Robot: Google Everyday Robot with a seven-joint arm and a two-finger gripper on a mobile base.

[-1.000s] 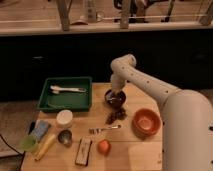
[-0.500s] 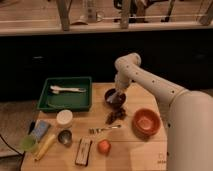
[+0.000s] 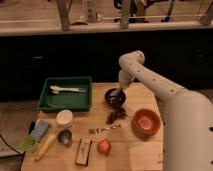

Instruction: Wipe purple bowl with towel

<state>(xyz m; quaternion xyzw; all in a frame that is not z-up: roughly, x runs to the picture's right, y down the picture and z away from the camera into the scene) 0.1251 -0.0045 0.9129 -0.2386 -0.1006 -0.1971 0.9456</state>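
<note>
The gripper (image 3: 118, 92) is reaching down into the purple bowl (image 3: 111, 102), which is sitting near the desk's (image 3: 135, 150) far edge, around the 1 o'clock part of the top. The pale towel (image 3: 115, 94) reaches from the gripper's tip into the bowl; whether it is being pinched cannot be told. The orange bowl (image 3: 146, 122) is resting at 4 o'clock from the purple bowl, the green tray (image 3: 65, 94) at 9 o'clock, and a fork (image 3: 105, 129) at 6 o'clock.
</note>
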